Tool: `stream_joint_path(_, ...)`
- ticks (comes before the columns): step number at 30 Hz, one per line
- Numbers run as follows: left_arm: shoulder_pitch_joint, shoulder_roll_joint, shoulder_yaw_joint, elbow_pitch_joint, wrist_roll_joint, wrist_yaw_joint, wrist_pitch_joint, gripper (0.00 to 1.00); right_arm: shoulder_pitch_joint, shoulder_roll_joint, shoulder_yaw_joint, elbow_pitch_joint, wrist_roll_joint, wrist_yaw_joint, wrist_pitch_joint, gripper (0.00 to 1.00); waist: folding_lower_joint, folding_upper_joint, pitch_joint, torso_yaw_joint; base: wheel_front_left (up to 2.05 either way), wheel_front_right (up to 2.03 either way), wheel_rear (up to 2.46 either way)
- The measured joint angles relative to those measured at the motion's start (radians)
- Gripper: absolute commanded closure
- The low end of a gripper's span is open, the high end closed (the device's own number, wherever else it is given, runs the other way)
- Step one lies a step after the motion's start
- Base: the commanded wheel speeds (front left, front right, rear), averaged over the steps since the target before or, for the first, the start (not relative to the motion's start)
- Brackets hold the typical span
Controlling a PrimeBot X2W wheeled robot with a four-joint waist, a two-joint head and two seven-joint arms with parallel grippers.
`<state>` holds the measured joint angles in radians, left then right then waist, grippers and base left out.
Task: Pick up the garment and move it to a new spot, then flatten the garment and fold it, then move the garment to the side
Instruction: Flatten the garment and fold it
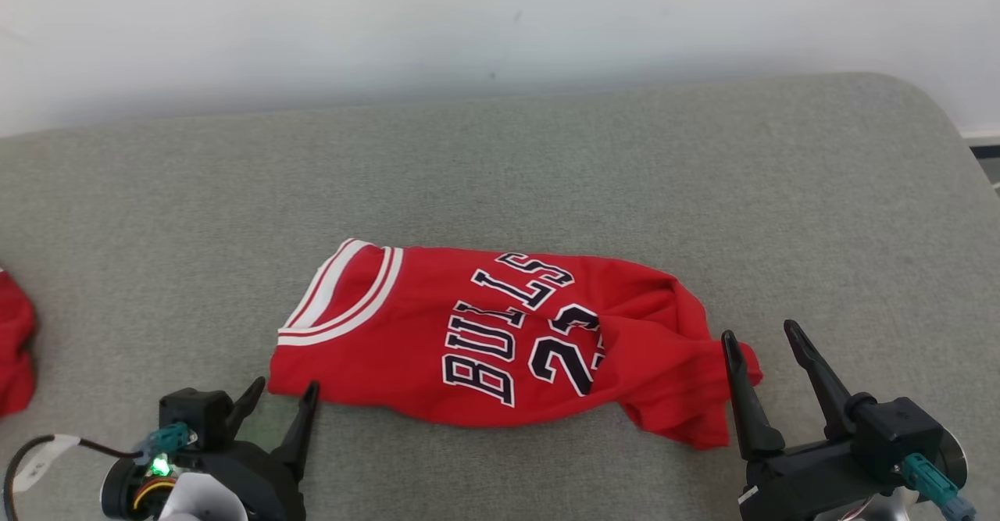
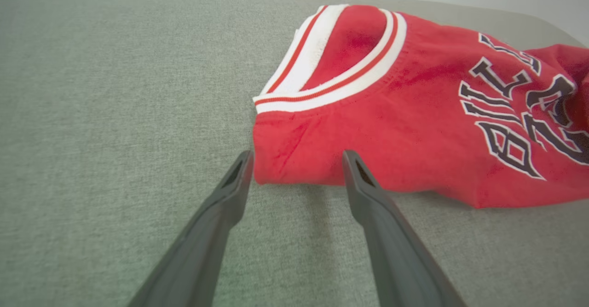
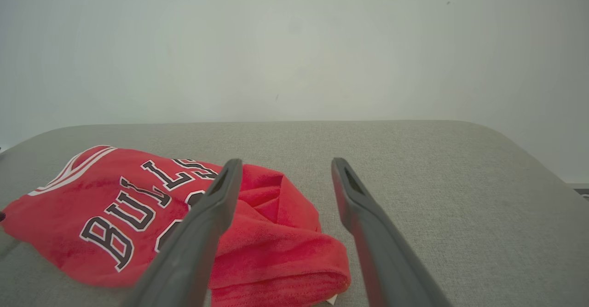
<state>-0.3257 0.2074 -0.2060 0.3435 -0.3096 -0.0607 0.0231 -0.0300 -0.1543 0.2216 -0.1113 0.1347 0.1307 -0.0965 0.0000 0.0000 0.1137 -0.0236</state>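
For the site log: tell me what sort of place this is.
Likely an indoor room: a red basketball jersey lies on a grey fabric-covered surface, a table top, against a plain white wall.

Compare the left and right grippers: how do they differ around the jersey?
Left gripper frames the jersey's flat collar-end corner; right gripper frames its bunched hem end. In head view, left's fingers look short, right's long. Both are open, holding nothing.
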Motion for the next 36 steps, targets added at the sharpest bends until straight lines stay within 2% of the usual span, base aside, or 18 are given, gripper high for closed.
stream_joint_path(3,-0.026,0.002,0.009,0.053,-0.016,-0.006,0.004,0.0,-0.002,0.006,-0.001,0.005,0.0,0.0,-0.002,0.0,0.0,0.0,0.013,-0.017,0.0,0.0,0.0)
stream_joint_path(4,-0.034,0.003,0.011,0.069,-0.022,-0.008,0.003,0.05,-0.002,0.009,-0.004,0.007,0.001,0.0,-0.002,0.0,0.0,0.0,0.017,-0.023,0.0,0.0,0.0)
stream_joint_path(5,-0.042,0.005,0.012,0.083,-0.023,-0.009,0.002,0.26,-0.003,0.01,-0.006,0.008,0.005,0.0,-0.007,0.0,0.0,0.0,0.021,-0.027,0.0,0.0,0.0)
stream_joint_path(6,-0.049,0.005,0.015,0.095,-0.029,-0.01,0.001,0.53,-0.004,0.01,-0.006,0.011,0.008,0.0,-0.01,0.0,0.0001,0.0001,0.024,-0.031,0.0,0.0,0.0)
stream_joint_path(7,-0.054,0.005,0.017,0.107,-0.033,-0.015,-0.003,0.64,-0.006,0.01,-0.007,0.013,0.009,0.0,-0.011,0.0,0.0,0.0,0.027,-0.035,0.0,0.0,0.0)
stream_joint_path(8,-0.059,0.005,0.016,0.116,-0.034,-0.017,-0.007,0.98,-0.007,0.01,-0.01,0.016,0.011,0.0,-0.013,0.0,0.0001,0.0,0.03,-0.038,0.0,0.0,0.0)
stream_joint_path(16,-0.083,0.001,-0.001,0.159,-0.059,-0.035,-0.031,1.0,-0.017,0.014,-0.027,0.016,0.015,0.0,-0.018,0.0,0.0,0.0,0.039,-0.033,0.0,0.0,0.0)
stream_joint_path(21,-0.081,0.002,-0.004,0.087,-0.05,-0.015,-0.068,1.0,-0.018,0.018,-0.043,0.015,0.017,0.0,-0.02,0.0,0.0001,0.0,0.039,-0.021,0.0,0.0,0.0)
stream_joint_path(26,0.01,0.006,-0.023,-0.123,-0.033,0.018,-0.028,1.0,-0.005,0.025,-0.094,0.012,0.019,0.0,-0.028,0.0,0.0,0.0,0.034,0.004,0.0,0.0,0.0)
stream_joint_path(28,0.089,0.012,-0.042,-0.294,-0.032,0.032,0.036,1.0,0.001,0.034,-0.124,0.008,0.017,0.0,-0.03,0.0,0.0,0.0,0.033,0.026,0.0,0.0,0.0)
stream_joint_path(36,0.233,0.048,-0.098,-0.71,-0.051,0.05,0.209,1.0,0.001,0.053,-0.185,0.001,0.012,0.0,-0.036,0.0,0.0,0.0,0.038,0.094,0.0,0.0,0.0)
